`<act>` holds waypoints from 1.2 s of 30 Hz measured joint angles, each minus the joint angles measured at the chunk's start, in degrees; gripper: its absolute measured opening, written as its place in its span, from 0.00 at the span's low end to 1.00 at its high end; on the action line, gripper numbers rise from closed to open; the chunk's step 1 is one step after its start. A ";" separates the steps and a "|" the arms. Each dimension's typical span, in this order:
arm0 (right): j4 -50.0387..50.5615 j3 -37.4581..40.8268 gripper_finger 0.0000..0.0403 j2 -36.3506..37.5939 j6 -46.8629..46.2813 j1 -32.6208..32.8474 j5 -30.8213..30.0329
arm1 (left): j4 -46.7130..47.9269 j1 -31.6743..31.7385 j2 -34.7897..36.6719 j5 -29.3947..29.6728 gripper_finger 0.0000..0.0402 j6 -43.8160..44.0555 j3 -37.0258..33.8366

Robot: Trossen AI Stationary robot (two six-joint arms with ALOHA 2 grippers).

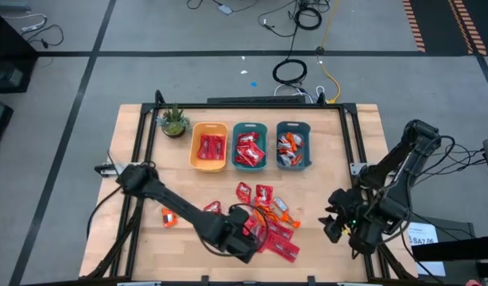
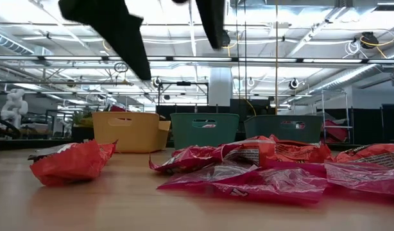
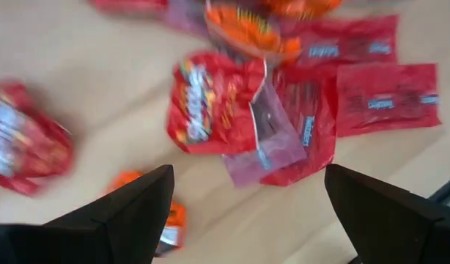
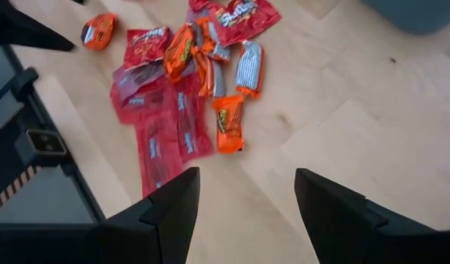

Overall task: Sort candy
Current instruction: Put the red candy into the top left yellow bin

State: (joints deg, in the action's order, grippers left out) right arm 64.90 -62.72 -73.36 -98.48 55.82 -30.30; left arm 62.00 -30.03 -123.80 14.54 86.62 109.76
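While the right end effector [image 1: 337,222] hangs off to the right side of the bench [image 1: 339,183], well apart from the sweets, the left end effector [image 1: 248,238] hovers over the loose heap of candy [image 1: 268,218] near the bench's front edge. Both sets of fingers are at least partly open with nothing between them: the left wrist view shows the left end effector [image 3: 243,213] open above a red squarish packet [image 3: 210,103], a pinkish flat packet [image 3: 273,143] lying partly under it, and two longer red packets [image 3: 386,95] beside those. An orange wrapped piece [image 3: 170,216] lies just beside the left finger [image 3: 130,213]. From the right wrist view, the right end effector [image 4: 247,213] is only partly open, looking toward the same heap, where an orange piece [image 4: 229,123] and a silver-striped piece [image 4: 249,67] lie at its near edge. One orange piece [image 1: 168,217] rests alone on the bench, to the left of the heap. At the back of the bench stand three bins in a row, a yellow bin [image 1: 194,151], a teal bin [image 1: 235,151] and a blue-grey bin [image 1: 307,147], each already containing candy. A small potted plant [image 1: 173,121] stands just left of the yellow bin.
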 joint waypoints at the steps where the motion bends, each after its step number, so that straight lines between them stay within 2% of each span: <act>1: 0.00 0.00 0.53 0.00 0.01 0.39 -0.02 | 0.06 0.10 -1.30 -1.09 0.91 1.41 0.92; 6: 0.00 0.00 0.53 -0.04 0.09 2.11 -0.04 | -0.22 0.41 -5.84 -3.99 0.91 9.60 4.71; 10: 0.02 0.00 0.53 -0.04 0.09 3.29 -0.04 | -3.73 0.39 -7.84 -5.62 0.91 12.39 6.29; 16: 0.04 0.00 0.53 -0.04 -0.23 4.87 -0.92 | -8.59 1.27 -10.80 -8.78 0.91 11.64 6.33; 36: -0.09 0.00 0.53 -0.04 -1.27 6.55 -3.02 | -8.04 4.67 -11.59 -7.64 0.91 12.10 1.55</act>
State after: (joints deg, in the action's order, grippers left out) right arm 64.82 -62.72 -73.41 -99.74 62.37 -33.32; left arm 53.96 -25.36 -135.40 6.90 98.72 111.31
